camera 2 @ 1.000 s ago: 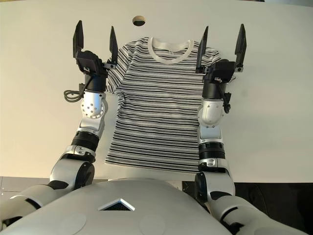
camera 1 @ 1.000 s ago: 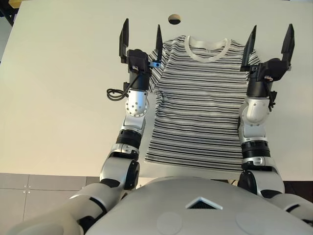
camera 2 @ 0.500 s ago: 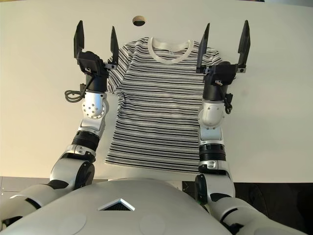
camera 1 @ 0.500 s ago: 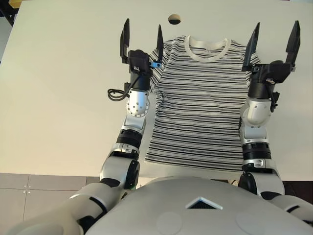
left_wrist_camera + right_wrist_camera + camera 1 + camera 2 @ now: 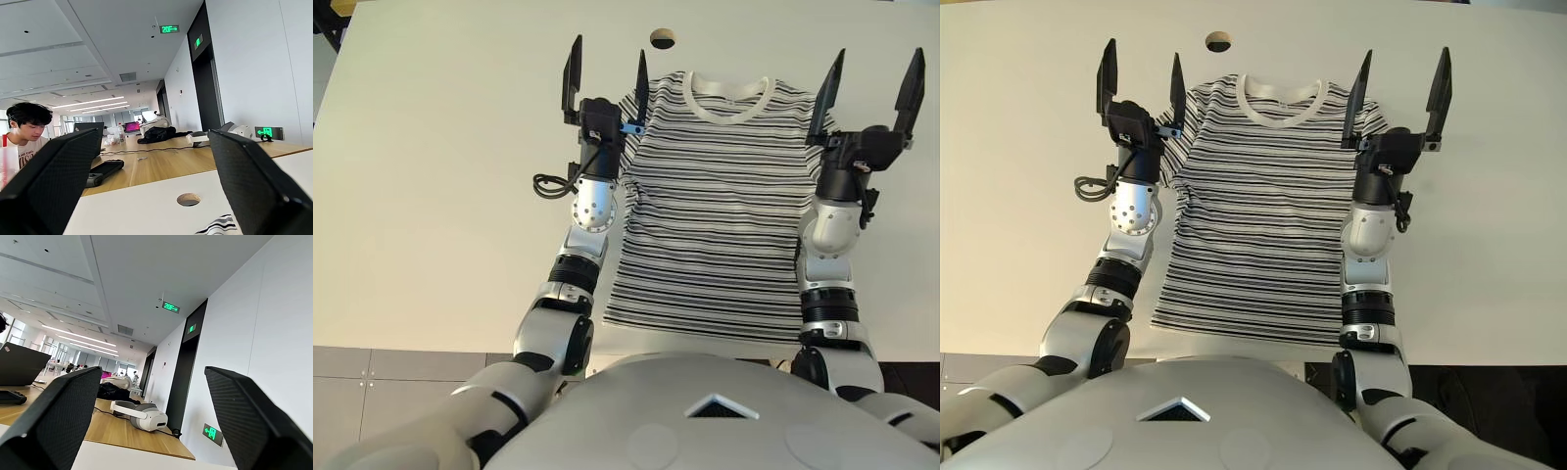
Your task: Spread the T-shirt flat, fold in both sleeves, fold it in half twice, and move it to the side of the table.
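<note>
Left end effector (image 5: 607, 76) hovers over the T-shirt (image 5: 720, 196) edge.

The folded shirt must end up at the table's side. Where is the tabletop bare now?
Widest bare stretch of table: from the left gripper's black cable out to the left edge. A narrower strip shows right of the right gripper. Crowded: the middle, where the T-shirt lies between that and the left gripper, both open.

One T-shirt (image 5: 715, 196); one table (image 5: 431, 196) with one far hole (image 5: 660, 38); a cable (image 5: 551, 184) on each gripper; two grippers, left gripper (image 5: 608, 49) and right gripper (image 5: 878, 54), two fingers (image 5: 571, 78) each.
</note>
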